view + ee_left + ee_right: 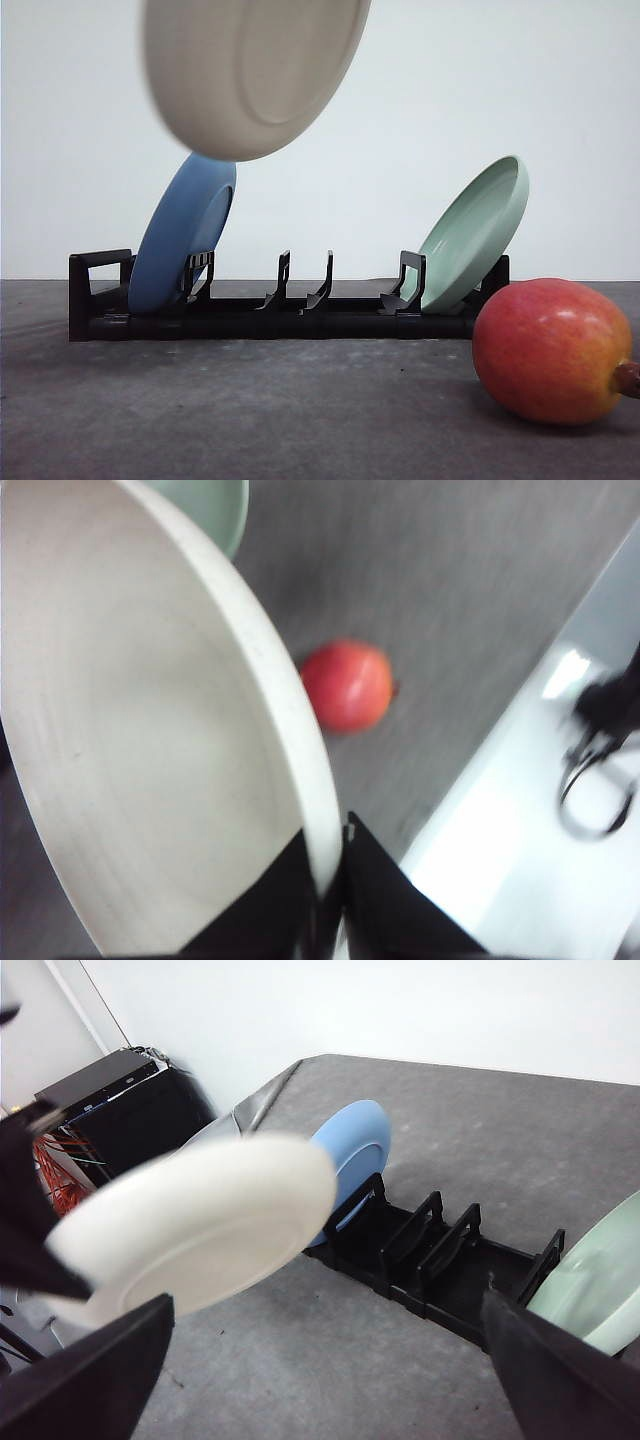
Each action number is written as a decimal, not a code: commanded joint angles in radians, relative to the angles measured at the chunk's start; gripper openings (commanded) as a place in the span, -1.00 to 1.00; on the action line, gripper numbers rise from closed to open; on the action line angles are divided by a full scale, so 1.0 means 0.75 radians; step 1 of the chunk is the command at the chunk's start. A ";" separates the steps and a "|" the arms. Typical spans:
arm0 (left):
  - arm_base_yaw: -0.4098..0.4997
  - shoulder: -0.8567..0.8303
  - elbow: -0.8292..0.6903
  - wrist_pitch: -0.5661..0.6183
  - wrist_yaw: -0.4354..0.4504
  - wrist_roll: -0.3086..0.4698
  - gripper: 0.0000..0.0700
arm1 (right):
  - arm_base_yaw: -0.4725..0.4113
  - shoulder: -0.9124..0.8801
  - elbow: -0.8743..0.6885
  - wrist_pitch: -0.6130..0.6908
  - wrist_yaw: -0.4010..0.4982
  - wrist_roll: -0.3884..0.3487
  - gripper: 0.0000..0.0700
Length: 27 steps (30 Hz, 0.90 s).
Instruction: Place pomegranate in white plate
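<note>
Nearest in the front view, the pomegranate (pixel 553 350) lies on the dark grey table (pixel 250 410) at the right, calyx nub pointing right, untouched, just in front of the rack's right end. Behind it the black dish rack (pixel 290 305) holds the blue plate (pixel 180 245) leaning at its left end and the pale green plate (pixel 475 235) leaning at its right; the middle slots are bare. Up in the air above the blue plate, the white plate (pixel 250 70) is carried tilted, blurred. The left gripper (pixel 328 880) is clamped on its rim, fingers either side. The right gripper (pixel 320 1360) hangs with jaws wide apart, holding nothing. Step in hand looks like bringing the plate out of the rack. Next: lay it flat on open table, release, then pick the fruit, likely with the right arm, and set it in.
</note>
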<state>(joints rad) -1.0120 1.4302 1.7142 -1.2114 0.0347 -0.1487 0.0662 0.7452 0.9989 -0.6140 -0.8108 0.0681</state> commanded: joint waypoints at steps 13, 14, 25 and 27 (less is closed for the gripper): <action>-0.232 0.063 -0.286 -0.011 -0.353 -0.103 -0.99 | 0.005 0.008 0.021 0.008 -0.001 0.005 0.80; -0.239 0.074 -0.317 0.008 -0.361 -0.103 -0.99 | 0.005 0.008 0.021 0.008 -0.002 0.005 0.80; -0.346 0.316 -0.519 0.125 -0.488 -0.108 -0.99 | 0.005 0.008 0.021 0.006 -0.002 0.005 0.80; -0.368 0.369 -0.532 0.137 -0.498 -0.109 -0.99 | 0.005 0.008 0.021 0.002 -0.002 0.004 0.80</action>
<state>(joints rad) -1.2687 1.6804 1.3067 -1.1146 -0.3217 -0.2253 0.0662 0.7452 0.9989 -0.6176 -0.8104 0.0681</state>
